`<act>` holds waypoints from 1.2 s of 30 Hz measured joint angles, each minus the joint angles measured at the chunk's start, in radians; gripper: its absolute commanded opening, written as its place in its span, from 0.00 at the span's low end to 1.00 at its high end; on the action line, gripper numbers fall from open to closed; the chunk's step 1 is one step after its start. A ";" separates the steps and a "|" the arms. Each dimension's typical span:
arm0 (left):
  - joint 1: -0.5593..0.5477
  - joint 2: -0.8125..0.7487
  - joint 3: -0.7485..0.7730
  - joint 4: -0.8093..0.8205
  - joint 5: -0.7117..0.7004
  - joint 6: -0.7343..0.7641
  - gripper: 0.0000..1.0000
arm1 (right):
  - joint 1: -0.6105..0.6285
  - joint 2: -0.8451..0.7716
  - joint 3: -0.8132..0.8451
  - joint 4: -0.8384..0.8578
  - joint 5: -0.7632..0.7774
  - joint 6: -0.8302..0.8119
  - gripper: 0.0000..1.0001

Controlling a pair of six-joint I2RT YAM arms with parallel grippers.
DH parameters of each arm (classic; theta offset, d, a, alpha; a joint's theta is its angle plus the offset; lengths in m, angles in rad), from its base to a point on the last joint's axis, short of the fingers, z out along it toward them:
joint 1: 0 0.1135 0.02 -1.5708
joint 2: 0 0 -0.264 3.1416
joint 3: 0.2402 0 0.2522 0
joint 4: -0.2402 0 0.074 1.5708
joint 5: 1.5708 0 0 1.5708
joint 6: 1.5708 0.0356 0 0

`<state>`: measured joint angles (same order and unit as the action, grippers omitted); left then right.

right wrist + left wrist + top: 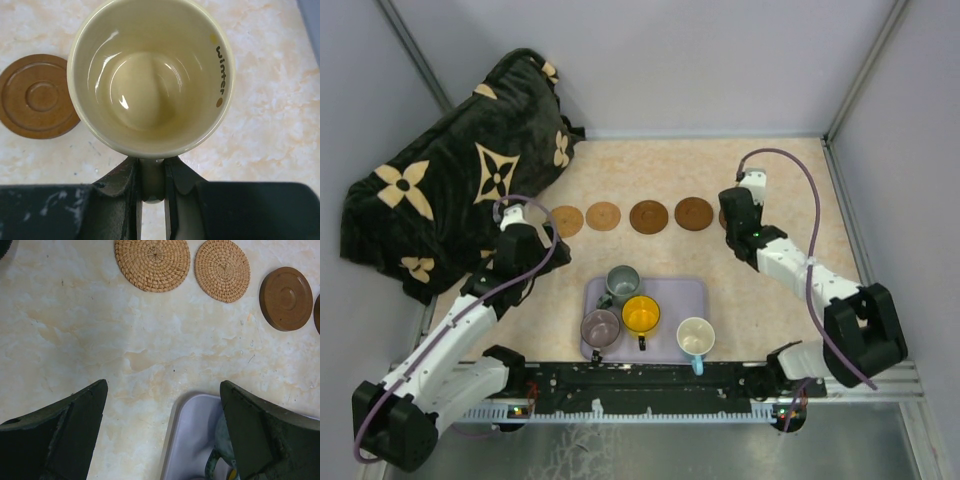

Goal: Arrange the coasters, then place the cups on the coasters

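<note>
- Top external view: the marbled beige table (780,290) carries everything. A black cushion (450,200) with tan flower marks lies over its far-left corner.
- The lavender tray (695,295) sits at the near edge, between my two arms.
- My left pincer (164,387) gapes wide and holds nothing. It hangs over bare table between the tray's corner and the coaster row.
- My right pincer (151,172) is clamped on the handle of the cream cup (150,75). The cup is upright at the right end of the row. I cannot tell what lies under it.
- Four cups stand on the tray: grey-green cup (621,283), yellow cup (641,315), mauve cup (600,327), pale blue cup (695,338).
- The coasters form a spaced row beyond the tray: first woven coaster (567,221), second woven coaster (603,216), third brown coaster (648,216), fourth brown coaster (693,213).
- A sliver of the fifth coaster (723,219) shows beside my right pincer.
</note>
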<state>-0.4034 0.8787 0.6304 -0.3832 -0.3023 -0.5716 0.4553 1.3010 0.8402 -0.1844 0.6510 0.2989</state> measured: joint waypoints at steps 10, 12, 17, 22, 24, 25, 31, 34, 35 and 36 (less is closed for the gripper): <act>0.000 0.044 0.000 0.024 0.000 0.000 1.00 | -0.113 0.198 0.066 0.079 -0.129 -0.079 0.00; 0.000 0.047 0.000 0.025 0.000 0.000 1.00 | -0.122 0.209 0.066 0.093 -0.142 -0.082 0.00; 0.000 0.049 0.000 0.025 0.000 0.003 1.00 | -0.140 0.224 0.066 0.118 -0.164 -0.084 0.00; 0.000 0.049 0.000 0.025 0.000 0.004 1.00 | -0.145 0.243 0.066 0.145 -0.178 -0.086 0.00; 0.000 0.049 0.000 0.025 -0.001 0.004 1.00 | -0.145 0.253 0.066 0.153 -0.184 -0.086 0.00; 0.000 0.049 0.000 0.025 -0.001 0.004 1.00 | -0.145 0.257 0.066 0.155 -0.185 -0.086 0.00; 0.000 0.049 0.000 0.025 -0.001 0.005 1.00 | -0.145 0.286 0.066 0.159 -0.187 -0.086 0.00; 0.000 0.049 0.000 0.025 -0.002 0.005 1.00 | -0.145 0.291 0.066 0.159 -0.187 -0.086 0.00; 0.000 0.049 0.000 0.025 -0.002 0.005 1.00 | -0.145 0.291 0.066 0.160 -0.187 -0.086 0.00; 0.000 0.049 0.000 0.025 -0.002 0.006 0.99 | -0.145 0.291 0.066 0.163 -0.187 -0.086 0.00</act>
<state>-0.4034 0.9276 0.6308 -0.3584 -0.3042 -0.5655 0.3107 1.5917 0.9058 -0.0219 0.4644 0.2127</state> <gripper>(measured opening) 0.997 0.168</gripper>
